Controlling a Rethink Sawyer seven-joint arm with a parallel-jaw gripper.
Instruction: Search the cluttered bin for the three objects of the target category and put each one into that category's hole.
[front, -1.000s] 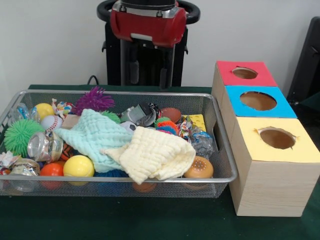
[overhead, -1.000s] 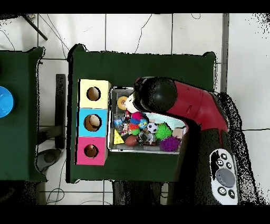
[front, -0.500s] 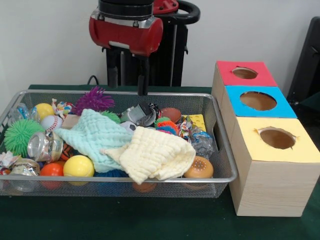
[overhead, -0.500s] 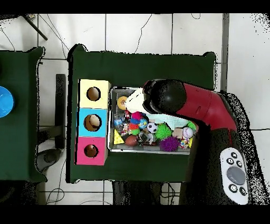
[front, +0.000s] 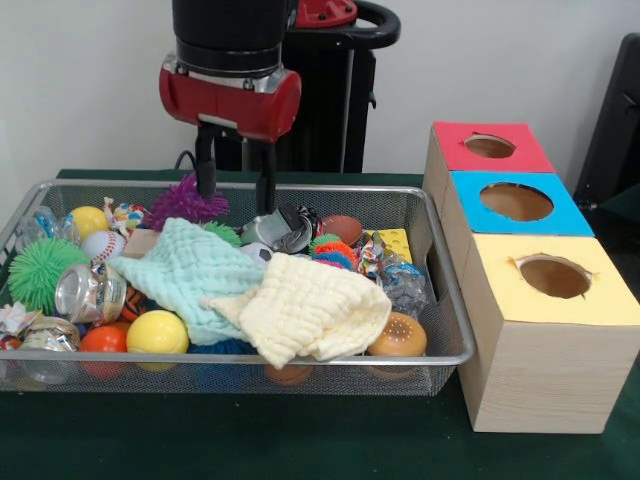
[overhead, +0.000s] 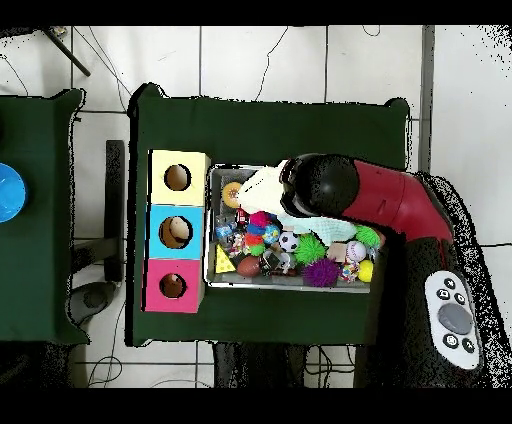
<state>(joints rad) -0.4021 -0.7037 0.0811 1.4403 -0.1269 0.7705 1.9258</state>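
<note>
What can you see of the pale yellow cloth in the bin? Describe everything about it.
The pale yellow cloth is soft, crinkled fabric, lying crumpled near the wire bin's front rim. It overlaps the mint green cloth beside it and rests on toys, touching the brown bun-like toy. The gripper hangs apart, farther back.

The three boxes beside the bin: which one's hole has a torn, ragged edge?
The yellow-topped box, nearest the camera; the blue-topped box and red-topped box have cleaner round holes.
</note>
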